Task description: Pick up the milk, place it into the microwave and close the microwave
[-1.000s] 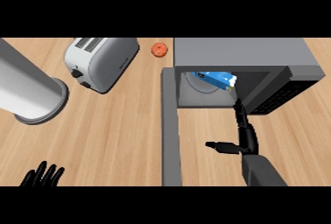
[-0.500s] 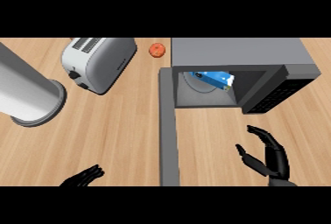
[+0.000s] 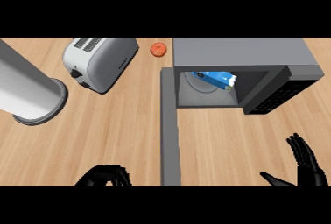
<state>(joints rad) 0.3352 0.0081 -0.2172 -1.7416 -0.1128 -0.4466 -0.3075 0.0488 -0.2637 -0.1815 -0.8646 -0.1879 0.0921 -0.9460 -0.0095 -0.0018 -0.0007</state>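
Two hands low on the counter: right hand [image 3: 307,164] open-fingered, left hand [image 3: 103,176] curled, milk [image 3: 218,79] inside open microwave [image 3: 242,57].

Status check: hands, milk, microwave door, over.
Right hand open, low right. Left hand curled, holding nothing, bottom edge. Milk inside microwave. Door wide open, nothing blocking it.

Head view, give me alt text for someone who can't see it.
A blue milk carton sits inside a grey microwave whose door hangs open. The right hand, fingers straight, and the left hand show at the lower edge; a toaster stands at the left.
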